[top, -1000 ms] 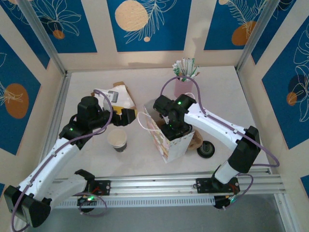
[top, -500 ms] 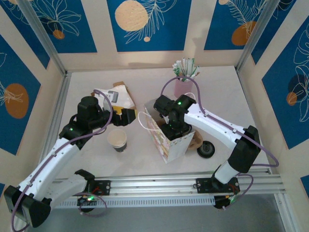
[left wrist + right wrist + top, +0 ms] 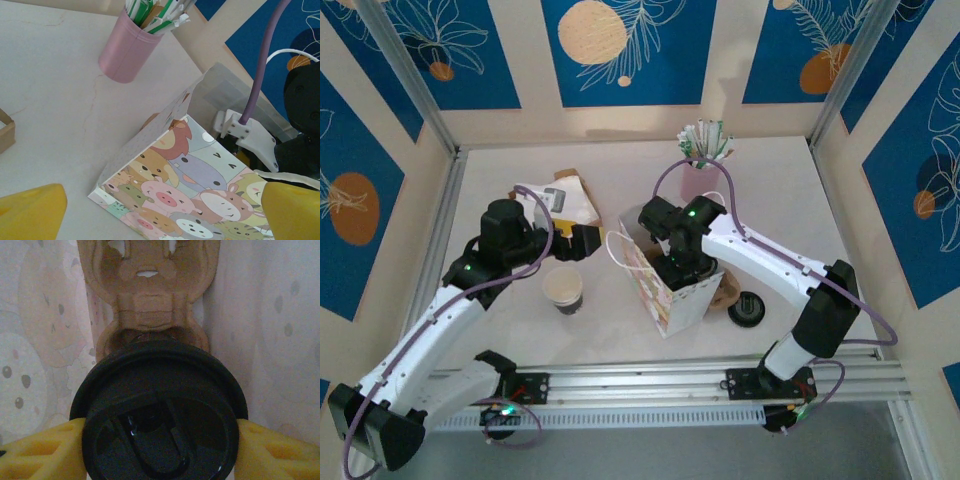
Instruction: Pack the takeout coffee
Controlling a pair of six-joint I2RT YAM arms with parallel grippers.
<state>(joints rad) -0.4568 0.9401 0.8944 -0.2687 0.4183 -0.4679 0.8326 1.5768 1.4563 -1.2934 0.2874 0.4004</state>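
Nothing has moved over the last second: both arms and every item sit where they were.

The right hand (image 3: 157, 450) is lowered into the cartoon-animal bag (image 3: 665, 305) and is clamped on the takeout coffee (image 3: 160, 405), with a yellow finger (image 3: 45, 450) pressed against each side of its round black lid. Just past the cup, straight ahead of this hand, a cardboard carrier (image 3: 150, 285) stands against the bag's pale inner wall. Outside the bag, to this hand's right, a loose black lid (image 3: 747, 308) lies on the table (image 3: 790, 200).

The left hand (image 3: 160, 212) hangs with its fingers wide apart and holds nothing. The bag's printed side stands directly in front of it, near but not touching. Farther ahead and to its left stands a pink cup (image 3: 125, 50) filled with straws (image 3: 155, 10). A lidless cup (image 3: 562, 288) stands just beside this hand, on the side nearer the arm bases.
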